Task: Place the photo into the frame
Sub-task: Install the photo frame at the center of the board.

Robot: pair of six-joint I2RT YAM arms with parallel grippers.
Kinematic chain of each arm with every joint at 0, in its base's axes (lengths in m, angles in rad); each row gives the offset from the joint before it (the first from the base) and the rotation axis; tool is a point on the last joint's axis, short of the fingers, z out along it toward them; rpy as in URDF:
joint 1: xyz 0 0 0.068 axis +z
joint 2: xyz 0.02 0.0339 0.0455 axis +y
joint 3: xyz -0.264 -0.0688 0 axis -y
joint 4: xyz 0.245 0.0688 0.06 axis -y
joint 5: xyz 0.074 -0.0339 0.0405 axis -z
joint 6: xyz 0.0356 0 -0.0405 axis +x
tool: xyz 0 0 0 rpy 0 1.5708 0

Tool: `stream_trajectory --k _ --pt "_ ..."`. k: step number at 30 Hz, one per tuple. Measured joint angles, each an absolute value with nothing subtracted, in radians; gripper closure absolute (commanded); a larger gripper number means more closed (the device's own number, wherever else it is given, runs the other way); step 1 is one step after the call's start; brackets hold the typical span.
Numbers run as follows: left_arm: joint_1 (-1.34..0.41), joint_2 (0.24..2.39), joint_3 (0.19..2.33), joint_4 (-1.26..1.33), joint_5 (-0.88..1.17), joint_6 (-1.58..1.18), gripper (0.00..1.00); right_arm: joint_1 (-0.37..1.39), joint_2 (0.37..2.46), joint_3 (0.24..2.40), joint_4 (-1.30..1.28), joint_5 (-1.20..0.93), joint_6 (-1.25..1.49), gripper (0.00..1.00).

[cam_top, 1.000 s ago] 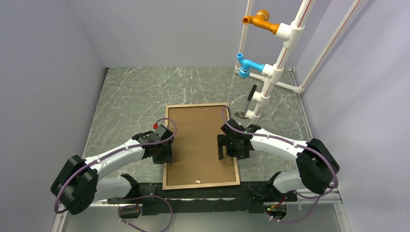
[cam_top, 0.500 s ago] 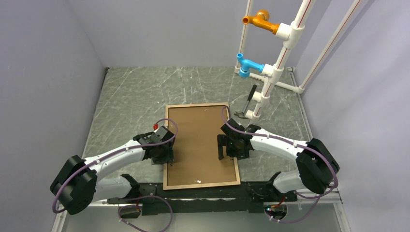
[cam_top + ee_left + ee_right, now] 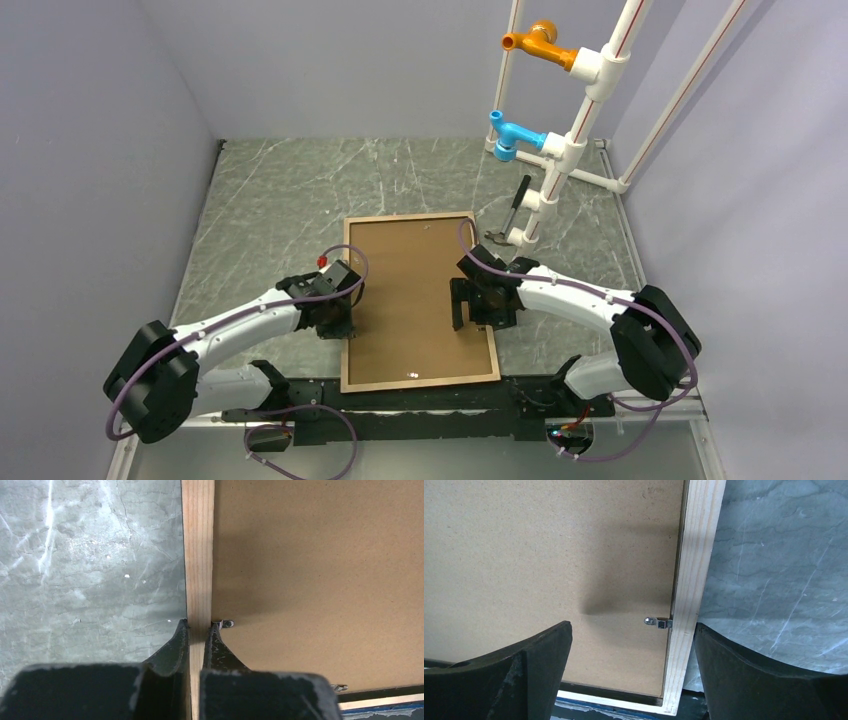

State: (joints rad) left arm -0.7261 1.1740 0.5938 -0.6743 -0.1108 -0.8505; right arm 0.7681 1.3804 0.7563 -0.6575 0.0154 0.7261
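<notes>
Grey marbled table point(image 3: 300, 200), plain pale walls point(image 3: 100, 150), white pipe rack point(image 3: 572, 150) far right.

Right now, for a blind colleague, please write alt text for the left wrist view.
The left gripper pinches the frame by its pale wood rail, fingers on either side. Brown backing board fills the right, grey marbled table the left.

Top external: fixed high behind both arm bases, tilted down over the whole table point(image 3: 280, 190). Left wrist: close behind the left gripper point(image 3: 199, 630), looking past its fingertips along one rail of the frame point(image 3: 197, 555); right wrist: same, behind the right gripper point(image 3: 633, 627), opposite rail. All three share the backing board point(image 3: 415, 290) between the grippers.
</notes>
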Motion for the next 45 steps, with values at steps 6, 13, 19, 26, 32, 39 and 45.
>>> stream_trajectory --k 6,13,19,26,32,39,45 --pt "-0.728 1.159 0.593 -0.681 -0.113 -0.826 0.37 0.768 1.382 0.756 -0.657 0.015 0.726 0.07" --pt "-0.732 1.048 0.595 -0.695 -0.099 -0.814 0.01 0.759 1.378 0.756 -0.658 0.015 0.725 0.07" --pt "-0.639 0.979 0.6 -0.637 -0.034 -0.778 0.01 0.693 1.336 0.755 -0.652 -0.037 0.723 0.07" --pt "-0.367 1.026 0.648 -0.546 0.148 -0.685 0.01 0.583 1.29 0.734 -0.635 -0.119 0.696 0.06" --pt "-0.243 1.172 0.723 -0.483 0.241 -0.645 0.03 0.542 1.3 0.726 -0.643 -0.141 0.664 0.06" --pt "-0.234 1.384 0.844 -0.475 0.233 -0.624 0.09 0.525 1.345 0.725 -0.616 -0.134 0.648 0.07" --pt "-0.239 1.535 0.965 -0.483 0.167 -0.613 0.14 0.524 1.346 0.706 -0.591 -0.137 0.647 0.07"
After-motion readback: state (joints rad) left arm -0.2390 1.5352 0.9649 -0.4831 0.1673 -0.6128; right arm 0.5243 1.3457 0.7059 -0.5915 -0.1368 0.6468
